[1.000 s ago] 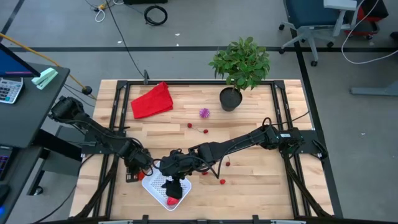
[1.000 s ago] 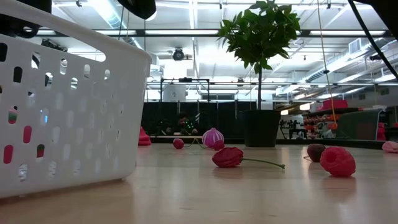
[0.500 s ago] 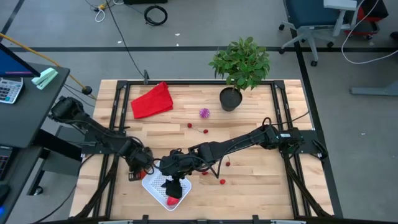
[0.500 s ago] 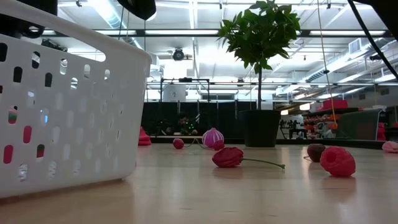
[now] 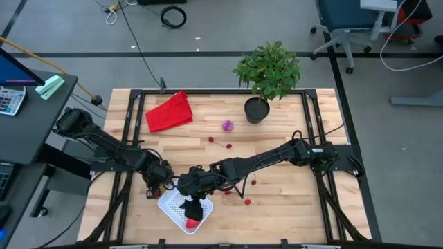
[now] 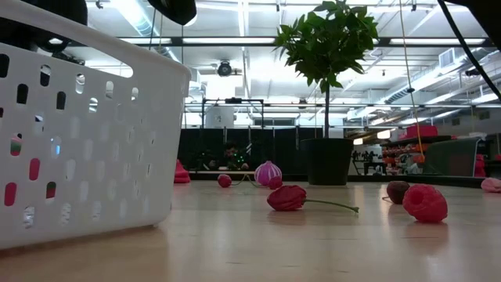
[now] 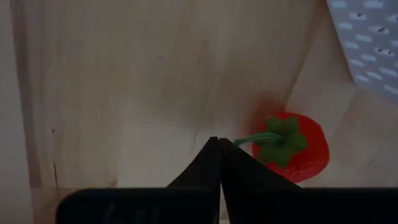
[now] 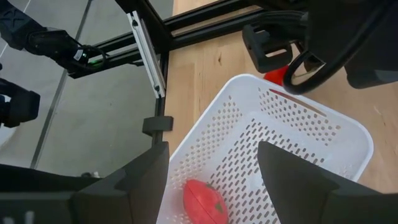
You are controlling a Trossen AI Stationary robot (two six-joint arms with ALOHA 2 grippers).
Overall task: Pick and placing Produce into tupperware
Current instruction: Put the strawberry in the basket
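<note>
Your left end effector has just snapped fully shut beside the tupperware, and its fingers meet tip to tip with nothing between them. The strawberry it was working lies on the bench just beside those closed tips, its green stem reaching toward them but not caught. Compared with a second ago, the left arm has also shifted slightly closer to the tupperware's corner. You should read this as a missed grasp: that berry is not yet picked, and you would likely need to reopen and realign over the fruit before closing again.

Your right end effector hangs above the tupperware with its fingers spread wide and empty, unchanged over the last second. One red fruit already lies inside the tupperware. Beyond the tupperware, toward the potted plant, the purple-and-white onion and several small red pieces remain loose on the bench, so much of the job is left
</note>
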